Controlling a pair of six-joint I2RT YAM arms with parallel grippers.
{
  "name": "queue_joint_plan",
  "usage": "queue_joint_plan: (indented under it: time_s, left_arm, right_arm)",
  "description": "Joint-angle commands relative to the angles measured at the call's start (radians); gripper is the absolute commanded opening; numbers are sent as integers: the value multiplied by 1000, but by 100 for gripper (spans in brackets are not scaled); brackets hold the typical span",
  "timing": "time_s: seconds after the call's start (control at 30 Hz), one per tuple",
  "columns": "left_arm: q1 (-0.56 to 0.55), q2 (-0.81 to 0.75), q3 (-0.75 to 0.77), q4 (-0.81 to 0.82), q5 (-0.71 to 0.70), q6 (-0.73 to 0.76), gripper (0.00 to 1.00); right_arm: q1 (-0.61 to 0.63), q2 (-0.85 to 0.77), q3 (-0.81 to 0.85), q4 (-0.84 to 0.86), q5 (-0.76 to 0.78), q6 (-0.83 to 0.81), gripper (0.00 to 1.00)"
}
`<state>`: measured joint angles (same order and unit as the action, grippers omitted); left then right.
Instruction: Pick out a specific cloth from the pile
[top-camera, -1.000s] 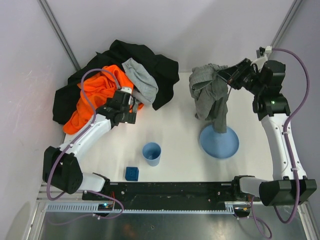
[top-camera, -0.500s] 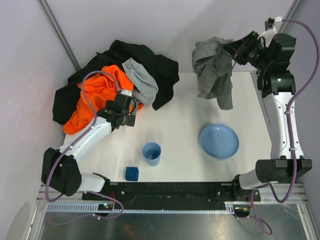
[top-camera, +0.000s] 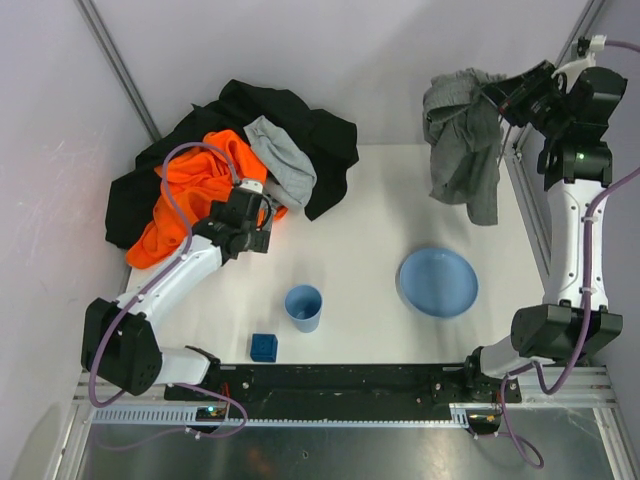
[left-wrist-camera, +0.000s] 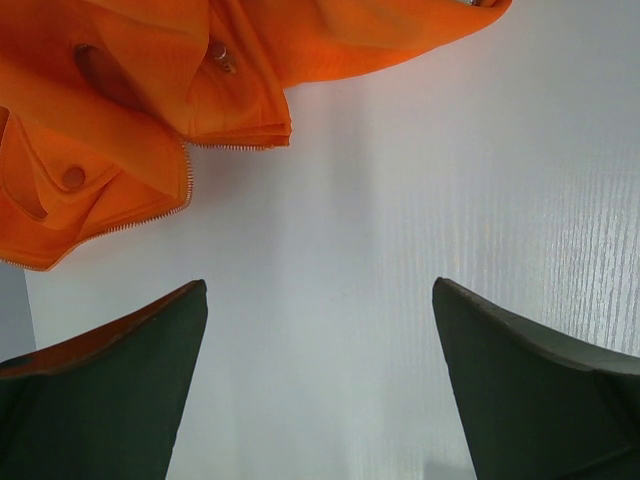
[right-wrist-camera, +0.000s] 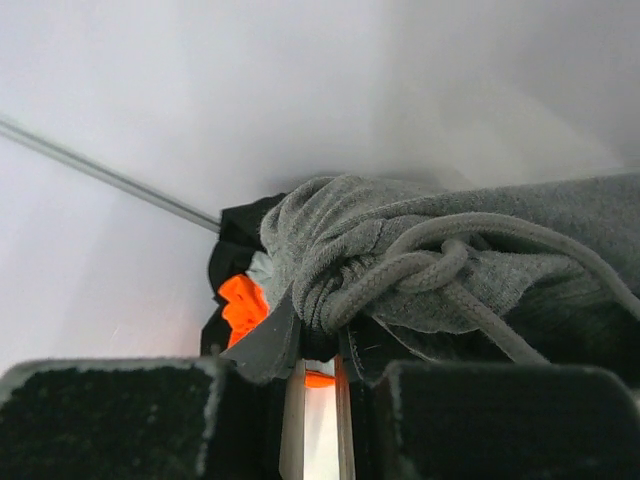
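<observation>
Cloth (top-camera: 462, 145) dangles from clamped right gripper (top-camera: 497, 97), off table.

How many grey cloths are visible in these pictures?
2. The darker grey cloth hangs from the right gripper; a paler grey cloth lies on the pile. More may be hidden underneath.

Right gripper (top-camera: 503, 97) clamped on grey cloth (top-camera: 462, 145); cloth hanging, well apart from pile (top-camera: 300, 130). Left gripper (top-camera: 265, 228) beside orange garment (top-camera: 190, 190).
</observation>
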<state>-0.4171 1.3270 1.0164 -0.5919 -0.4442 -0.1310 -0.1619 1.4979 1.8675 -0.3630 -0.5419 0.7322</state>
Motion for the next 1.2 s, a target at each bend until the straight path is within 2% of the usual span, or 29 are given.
queue_joint_plan:
  time_s: [0.0,0.33,0.6,0.83,1.17]
  left_arm:
    - [-9,-38,-11,31,-25,-8,100]
    - [-9,-37,-14,34,-30,-10,100]
    - [-9,-32,-15,36,-34,-12,100]
    - [-10,-34,-16,38,-32,-12,100]
    - [-9,-34,-19,37,-30,-12,100]
  right_arm:
    - [-41,-8,-117,97,-29,-19,0]
    - [-54,75,-438,100,40,-141,0]
    - [-51,150,-614,90,110,-180,0]
    - [-50,252,-695,76,143,-190,0]
    - [-47,426,-705,49,180,-215,0]
